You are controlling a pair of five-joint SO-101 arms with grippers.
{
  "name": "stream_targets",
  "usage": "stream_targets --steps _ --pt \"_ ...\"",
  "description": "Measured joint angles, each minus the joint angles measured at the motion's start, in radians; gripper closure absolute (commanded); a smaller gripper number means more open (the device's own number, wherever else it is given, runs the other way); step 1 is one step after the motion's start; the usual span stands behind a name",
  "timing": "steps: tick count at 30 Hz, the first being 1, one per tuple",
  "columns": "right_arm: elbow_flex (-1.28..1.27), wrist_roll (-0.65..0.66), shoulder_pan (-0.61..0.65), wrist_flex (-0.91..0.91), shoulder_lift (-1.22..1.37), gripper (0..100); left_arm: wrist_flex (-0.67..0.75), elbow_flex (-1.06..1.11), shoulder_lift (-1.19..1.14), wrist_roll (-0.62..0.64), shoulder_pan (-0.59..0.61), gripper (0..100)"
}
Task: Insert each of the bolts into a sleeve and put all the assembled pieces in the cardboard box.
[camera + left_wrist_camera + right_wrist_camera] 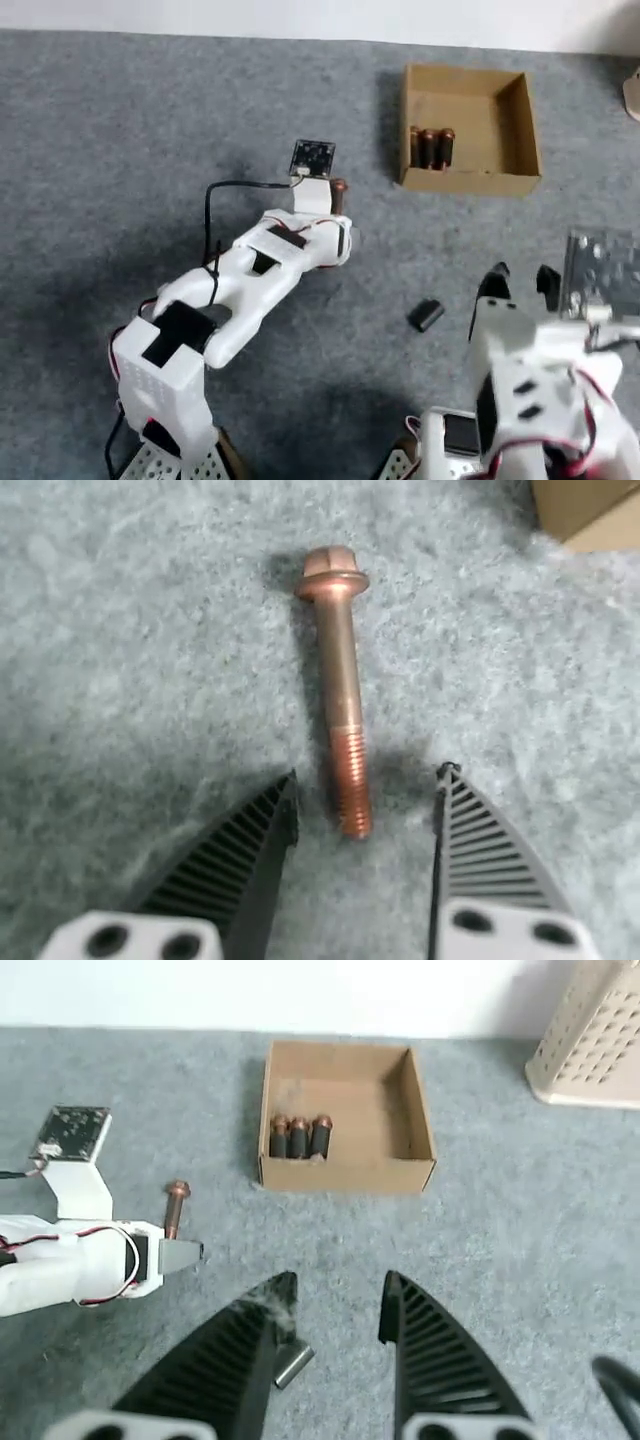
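The bolt (335, 690) is seen lying flat on the grey carpet (120, 120), just off centre toward 12 o'clock in the high view, its head pointed away from the left arm (240, 290), which is stretched in from 7 o'clock. The left gripper (365, 780) is held apart, its fingers (250, 850) set either side of the threaded end without touching it. A black sleeve (426, 315) is found at 4 o'clock, well apart from the bolt. The right gripper (338, 1285) is likewise spread apart near the sleeve, which is partly hidden by one finger in the right wrist view. The box (470, 182) is placed at 1 o'clock. Three assembled pieces (431, 147) are lined up side by side in its 8 o'clock corner.
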State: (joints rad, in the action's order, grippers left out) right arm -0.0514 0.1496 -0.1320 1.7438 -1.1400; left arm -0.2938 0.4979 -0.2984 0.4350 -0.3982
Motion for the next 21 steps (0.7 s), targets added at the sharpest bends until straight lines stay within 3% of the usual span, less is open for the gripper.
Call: stream_targets --steps 6,12,16,21 --pt "0.002 0.0 0.002 0.0 -0.092 87.2 -0.012 -0.009 0.0 0.0 0.025 100" --pt "0.002 0.0 0.0 0.002 -0.106 87.2 -0.04 -0.017 0.0 0.002 0.034 99" --pt "0.002 0.0 0.0 0.002 -0.106 87.2 -0.127 -0.032 0.012 -0.008 0.035 99" --pt "0.002 0.0 0.002 0.002 -0.106 87.2 -0.308 0.028 0.121 -0.117 0.037 99"
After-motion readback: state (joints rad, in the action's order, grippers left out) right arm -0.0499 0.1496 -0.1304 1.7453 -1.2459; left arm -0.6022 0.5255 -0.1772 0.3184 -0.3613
